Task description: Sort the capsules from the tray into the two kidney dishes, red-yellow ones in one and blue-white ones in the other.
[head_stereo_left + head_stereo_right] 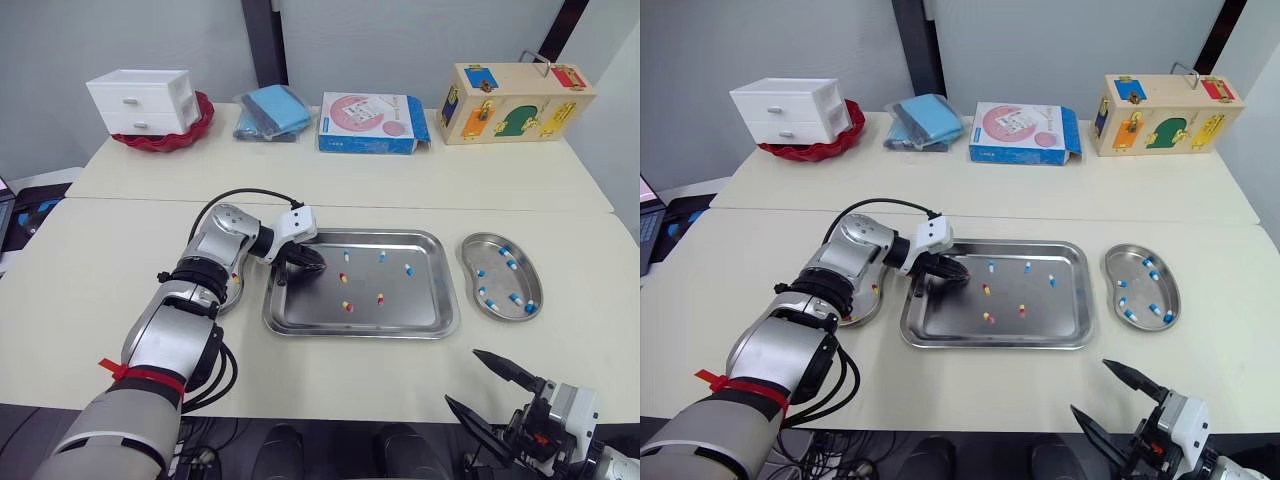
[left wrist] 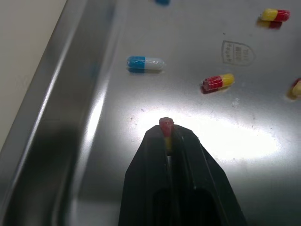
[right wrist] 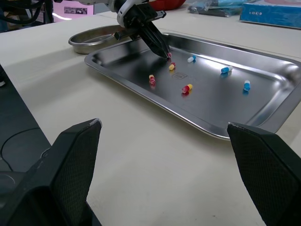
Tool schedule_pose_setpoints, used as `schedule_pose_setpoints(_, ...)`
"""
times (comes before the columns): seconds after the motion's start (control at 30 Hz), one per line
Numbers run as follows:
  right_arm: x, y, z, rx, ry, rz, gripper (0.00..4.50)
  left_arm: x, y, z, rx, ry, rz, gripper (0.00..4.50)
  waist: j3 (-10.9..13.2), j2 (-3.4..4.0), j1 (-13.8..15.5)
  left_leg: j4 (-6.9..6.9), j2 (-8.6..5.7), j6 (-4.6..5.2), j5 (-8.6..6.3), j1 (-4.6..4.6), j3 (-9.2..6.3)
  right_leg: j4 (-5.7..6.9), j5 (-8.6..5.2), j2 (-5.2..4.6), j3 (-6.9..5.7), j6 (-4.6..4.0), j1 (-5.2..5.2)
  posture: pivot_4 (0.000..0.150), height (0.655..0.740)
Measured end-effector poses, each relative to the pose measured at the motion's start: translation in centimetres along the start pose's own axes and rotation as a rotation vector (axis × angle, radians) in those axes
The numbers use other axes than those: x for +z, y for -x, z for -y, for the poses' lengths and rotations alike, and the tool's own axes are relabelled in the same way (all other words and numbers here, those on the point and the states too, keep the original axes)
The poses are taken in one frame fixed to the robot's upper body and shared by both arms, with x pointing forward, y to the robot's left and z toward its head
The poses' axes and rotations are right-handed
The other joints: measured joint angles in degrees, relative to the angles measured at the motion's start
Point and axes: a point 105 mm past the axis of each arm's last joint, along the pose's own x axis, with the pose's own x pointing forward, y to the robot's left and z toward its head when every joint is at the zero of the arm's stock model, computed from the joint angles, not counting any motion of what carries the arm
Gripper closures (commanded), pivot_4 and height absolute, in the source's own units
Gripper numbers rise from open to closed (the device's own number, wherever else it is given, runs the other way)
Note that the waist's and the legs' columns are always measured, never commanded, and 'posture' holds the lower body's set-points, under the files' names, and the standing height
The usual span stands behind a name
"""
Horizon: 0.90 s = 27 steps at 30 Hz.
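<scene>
The steel tray (image 1: 430, 322) lies mid-table. On it are loose red-yellow capsules (image 1: 343, 277) and blue-white capsules (image 1: 409, 269). My left gripper (image 1: 318, 268) hovers low over the tray's left part, shut on a red-yellow capsule (image 2: 166, 125) whose red end pokes out between the fingertips. A blue-white capsule (image 2: 145, 63) and a red-yellow one (image 2: 217, 82) lie just beyond it. The right kidney dish (image 1: 478, 244) holds several blue-white capsules. The left kidney dish (image 1: 845, 318), partly hidden under my left arm, holds red-yellow ones. My right gripper (image 1: 465, 378) stands open near the front edge, empty.
On the far table stand a white drawer unit (image 1: 142, 100) in a red bowl, a blue cloth packet (image 1: 272, 110), a blue box (image 1: 370, 122) and a wooden latch box (image 1: 510, 100). A seam (image 1: 400, 203) runs between the two tables.
</scene>
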Motion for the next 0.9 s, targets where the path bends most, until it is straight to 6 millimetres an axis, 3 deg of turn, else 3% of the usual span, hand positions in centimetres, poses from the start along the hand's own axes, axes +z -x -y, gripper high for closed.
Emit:
schedule_pose_setpoints(0.13, 0.1, 0.0, 0.0, 0.009, 0.003, 0.001, 0.0, 0.0, 0.0, 0.3, -0.009, 0.0, 0.007, 4.46, 0.0, 0.0, 0.0, 0.01, 0.0, 0.0, 0.0, -0.01, 0.0, 0.01, 0.0, 0.0, 0.0, 0.0, 0.0, 0.15, 0.74)
schedule_pose_setpoints(0.27, 0.4, -0.1, 0.0, 0.027, 0.0, 0.022, 0.0, 0.0, 1.2, 0.3, 0.008, 0.016, 0.023, 4.46, 0.0, 0.0, -0.1, 0.02, 0.01, 0.0, 0.0, -0.01, -0.01, 0.02, 0.0, 0.0, 0.0, 0.0, -0.01, 0.15, 0.74)
schedule_pose_setpoints(0.47, 0.7, 0.0, -0.5, 0.147, 0.019, 0.004, 0.0, 0.2, 6.3, 0.3, 0.157, 0.044, 0.059, 4.46, 0.0, 0.01, -0.3, 0.05, 0.06, 0.0, 0.0, 0.0, -0.03, 0.03, 0.0, 0.01, -0.01, -0.01, 0.02, 0.15, 0.74)
schedule_pose_setpoints(0.67, 1.2, -0.1, 0.8, 0.198, 0.06, 0.004, 0.0, 0.1, 11.2, 1.7, 0.361, 0.121, 0.069, 4.46, 0.0, 0.01, -0.3, 0.21, 0.1, 0.0, 0.0, 0.02, -0.05, 0.09, 0.0, 0.01, -0.02, -0.01, 0.08, 0.15, 0.74)
schedule_pose_setpoints(0.77, 1.4, -0.4, 1.6, 0.211, 0.06, 0.009, 0.0, -1.8, 14.6, 2.9, 0.522, 0.193, 0.002, 4.46, 0.0, 0.02, -0.2, 0.2, 0.1, 0.0, -0.01, 0.06, -0.06, 0.1, 0.0, 0.01, -0.02, -0.01, 0.1, 0.15, 0.74)
schedule_pose_setpoints(0.9, 1.3, -0.6, 2.0, 0.232, 0.047, 0.004, 0.0, -4.4, 16.9, 4.7, 0.651, 0.319, -0.036, 4.46, 0.0, -0.02, 0.2, 0.26, 0.08, 0.0, -0.01, 0.02, -0.05, 0.09, 0.0, -0.02, -0.02, -0.01, 0.1, 0.15, 0.74)
